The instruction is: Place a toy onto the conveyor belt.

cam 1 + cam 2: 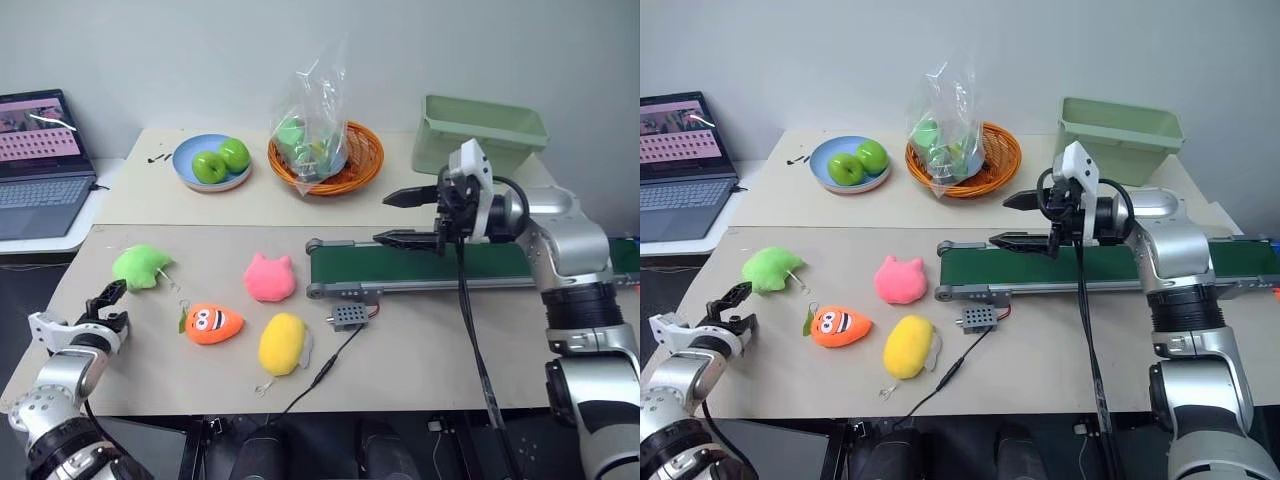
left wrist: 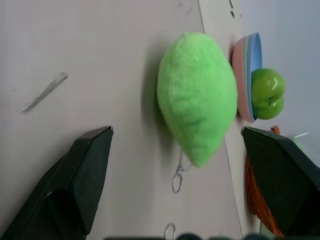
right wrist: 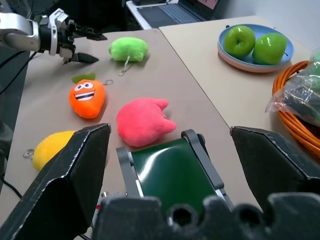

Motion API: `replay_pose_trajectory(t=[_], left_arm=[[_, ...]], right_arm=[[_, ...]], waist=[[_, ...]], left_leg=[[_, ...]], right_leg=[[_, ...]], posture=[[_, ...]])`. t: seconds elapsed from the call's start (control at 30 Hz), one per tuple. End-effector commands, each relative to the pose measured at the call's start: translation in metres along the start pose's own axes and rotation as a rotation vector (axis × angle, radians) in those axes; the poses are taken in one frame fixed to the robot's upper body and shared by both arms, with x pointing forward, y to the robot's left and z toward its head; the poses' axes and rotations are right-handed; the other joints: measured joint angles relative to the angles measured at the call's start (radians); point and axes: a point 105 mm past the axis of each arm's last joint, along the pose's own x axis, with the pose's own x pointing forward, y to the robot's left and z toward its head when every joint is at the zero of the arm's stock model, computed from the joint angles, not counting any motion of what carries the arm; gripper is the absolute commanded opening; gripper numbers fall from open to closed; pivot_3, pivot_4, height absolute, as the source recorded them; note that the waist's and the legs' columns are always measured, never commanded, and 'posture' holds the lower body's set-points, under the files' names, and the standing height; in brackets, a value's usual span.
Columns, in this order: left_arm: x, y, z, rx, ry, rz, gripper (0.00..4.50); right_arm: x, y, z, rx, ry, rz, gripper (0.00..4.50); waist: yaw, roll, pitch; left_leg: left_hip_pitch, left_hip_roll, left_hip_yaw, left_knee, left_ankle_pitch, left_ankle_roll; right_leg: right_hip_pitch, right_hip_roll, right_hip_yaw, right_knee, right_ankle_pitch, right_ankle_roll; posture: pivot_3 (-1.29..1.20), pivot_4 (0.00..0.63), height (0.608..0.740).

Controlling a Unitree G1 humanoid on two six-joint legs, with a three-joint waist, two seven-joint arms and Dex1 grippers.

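A big beige worktop (image 1: 420,360) is seen carrying pretty much everything. Across its right side the conveyor belt (image 1: 400,265) is laid — dark green, grey frame, its roller end near the middle of the worktop. Behind it, a pale green bin (image 1: 480,135) is parked at the back right, and a laptop (image 1: 40,165) is set on a separate surface at the far left.

At the back, an orange basket (image 1: 350,165) with a clear plastic bag (image 1: 310,115) of green stuff is placed beside a blue plate (image 1: 190,160) holding two green apples (image 1: 222,160).

The right gripper (image 1: 405,218) is held above the belt's roller end, pointing left, with its fingers spread apart and nothing between them.

The left gripper (image 1: 108,305) is found low at the front left corner, fingers spread wide and empty; in the left wrist view the toy (image 2: 197,95) is framed between the two fingers but not touched.

The toy — the lime-green plush one — is lying on the worktop at the left, just ahead of the left gripper and well apart from the belt. A pink plush (image 1: 270,277) is sat just beside the belt end, with an orange plush (image 1: 212,323) and a yellow plush (image 1: 282,343) nearer the front edge. A small grey box (image 1: 348,316) with a black cable is lying just in front of the belt frame.
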Motion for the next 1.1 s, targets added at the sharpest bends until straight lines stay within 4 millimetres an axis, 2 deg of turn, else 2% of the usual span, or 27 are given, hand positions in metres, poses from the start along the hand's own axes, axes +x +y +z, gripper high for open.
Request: replay_pose_trajectory(t=[0.03,0.37,0.47,0.6,0.7,0.73,0.83,0.93,1.0,1.03,1.1], left_arm=[[0.015,-0.007,0.003,-0.008,-0.012,-0.032,4.38],[0.043,-0.02,-0.011,-0.01,0.031,-0.072,4.38],[0.047,-0.018,-0.016,0.003,0.035,-0.053,3.73],[0.05,-0.023,-0.017,0.01,0.028,-0.072,2.19],[0.05,-0.036,-0.003,-0.011,-0.036,-0.114,0.99],[0.049,-0.045,0.004,-0.017,-0.065,-0.14,0.71],[0.044,-0.076,0.02,0.018,-0.139,-0.222,0.71],[0.034,-0.117,0.024,0.111,-0.203,-0.324,0.71],[0.026,-0.147,0.008,0.396,-0.235,-0.351,0.71],[0.02,-0.169,-0.011,0.617,-0.232,-0.394,0.71],[0.011,-0.194,-0.043,0.902,-0.21,-0.472,0.71]], right_arm=[[-0.011,-0.003,0.018,-0.062,-0.018,-0.033,4.5],[-0.021,-0.001,0.02,-0.07,0.003,-0.066,4.5],[-0.023,-0.002,0.021,-0.081,0.014,-0.083,4.5],[-0.025,-0.003,0.02,-0.083,0.019,-0.095,4.5],[-0.025,-0.004,0.018,-0.084,0.027,-0.102,4.5],[-0.025,-0.004,0.017,-0.084,0.029,-0.104,4.5],[-0.024,-0.004,0.018,-0.084,0.028,-0.104,4.5],[-0.023,-0.004,0.019,-0.085,0.026,-0.102,4.5],[-0.024,-0.004,0.02,-0.084,0.026,-0.1,4.5],[-0.026,-0.005,0.02,-0.084,0.03,-0.102,4.5],[-0.028,-0.006,0.019,-0.087,0.036,-0.11,4.5]], waist=[[-0.001,0.0,0.0],[-0.001,0.0,0.0],[0.0,0.0,0.0],[-0.001,0.0,0.0],[-0.001,0.0,0.0],[-0.001,0.0,0.0],[-0.001,-0.001,0.0],[0.0,-0.001,0.001],[0.001,-0.001,0.001],[0.003,-0.001,0.001],[0.007,-0.001,0.001]], left_leg=[[0.0,0.0,0.0,0.0,0.0,0.0],[0.0,0.0,0.0,0.0,0.0,0.0],[0.0,0.0,0.0,0.0,0.0,0.0],[0.0,0.0,0.0,0.0,0.0,0.0],[0.0,0.0,0.0,0.0,0.0,0.0],[0.0,0.0,0.0,0.0,0.0,0.0],[-0.001,0.0,0.0,0.0,0.0,0.0],[-0.002,0.001,-0.001,0.0,0.0,0.0],[-0.003,0.0,-0.001,0.0,0.0,0.0],[-0.004,0.0,-0.001,0.0,0.0,0.0],[-0.006,-0.001,-0.001,0.0,0.0,0.0]], right_leg=[[0.0,0.0,0.0,0.0,0.0,0.0],[0.0,0.0,0.0,0.0,0.0,0.0],[0.0,0.0,0.0,0.0,0.0,0.0],[0.0,0.0,0.0,0.0,0.0,0.0],[0.0,0.0,0.0,0.0,0.0,0.0],[0.0,0.0,0.0,0.0,0.0,0.0],[-0.001,-0.001,0.0,0.0,0.0,0.0],[-0.001,-0.001,0.0,0.001,0.0,0.001],[-0.001,-0.002,-0.001,0.001,0.001,0.001],[-0.001,-0.002,-0.001,0.001,0.002,0.002],[-0.001,-0.002,0.0,-0.001,0.003,0.003]], posture=[[0.0,0.15,0.74],[0.0,0.15,0.74],[0.0,0.15,0.74],[0.0,0.15,0.74],[0.0,0.15,0.74],[0.0,0.15,0.74],[0.0,0.15,0.74],[0.0,0.15,0.74],[0.0,0.15,0.74],[0.0,0.15,0.74],[0.0,0.15,0.74]])
